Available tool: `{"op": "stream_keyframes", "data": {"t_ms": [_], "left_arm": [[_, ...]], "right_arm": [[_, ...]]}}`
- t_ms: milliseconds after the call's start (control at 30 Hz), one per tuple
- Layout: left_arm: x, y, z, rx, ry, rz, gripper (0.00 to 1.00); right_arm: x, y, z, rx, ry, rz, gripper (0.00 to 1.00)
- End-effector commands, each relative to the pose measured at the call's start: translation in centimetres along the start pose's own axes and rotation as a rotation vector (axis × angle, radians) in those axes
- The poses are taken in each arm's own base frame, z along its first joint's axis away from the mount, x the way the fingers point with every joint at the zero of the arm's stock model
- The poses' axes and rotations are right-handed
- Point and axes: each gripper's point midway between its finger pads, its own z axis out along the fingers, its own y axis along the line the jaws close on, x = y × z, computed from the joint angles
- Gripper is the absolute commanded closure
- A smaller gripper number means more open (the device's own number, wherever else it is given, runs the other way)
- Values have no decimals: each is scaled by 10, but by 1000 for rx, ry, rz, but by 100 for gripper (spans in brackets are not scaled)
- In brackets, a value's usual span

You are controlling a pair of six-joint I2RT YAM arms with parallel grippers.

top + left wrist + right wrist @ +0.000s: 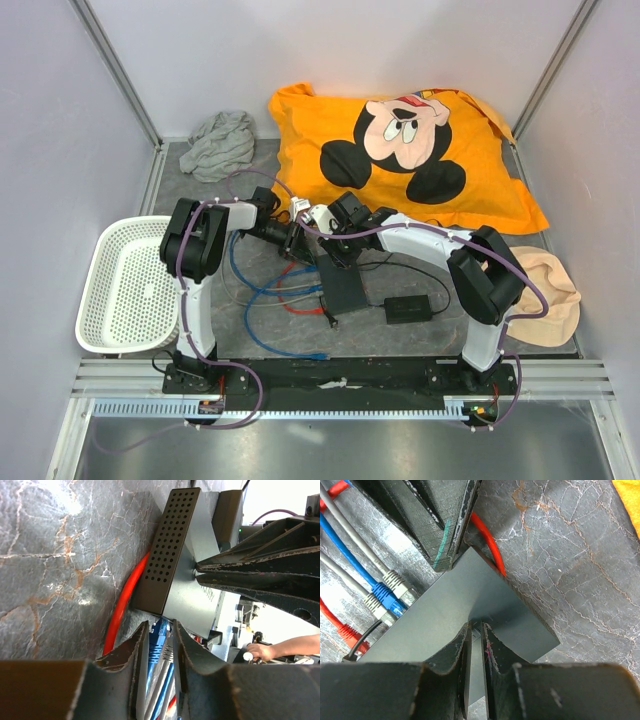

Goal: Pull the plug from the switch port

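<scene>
One switch (470,595) sits pressed under right gripper's shut fingertips; left gripper (160,626) straddles one blue plug (159,639) narrowly, grip unclear.

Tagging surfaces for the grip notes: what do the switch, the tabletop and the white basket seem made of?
Switch: probably thin sheet metal, matte dark paint; punched vent holes, crisp folded edges.
Tabletop: grey marble-look surface with rusty veins and glare; real stone or printed sheet, can't tell.
Basket: white moulded plastic; lattice walls.
</scene>
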Motion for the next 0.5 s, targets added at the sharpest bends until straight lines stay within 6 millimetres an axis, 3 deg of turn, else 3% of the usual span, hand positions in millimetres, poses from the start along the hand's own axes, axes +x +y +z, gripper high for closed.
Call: {"op": "stream_keyframes", "data": {"t_ms": [0, 467], "left_arm": [[6, -5, 1, 54, 21, 11, 72], [10, -4, 4, 37, 42, 3, 69]], "right_arm": [[52, -25, 7, 111, 181, 3, 78], [51, -25, 8, 108, 177, 1, 78]]}}
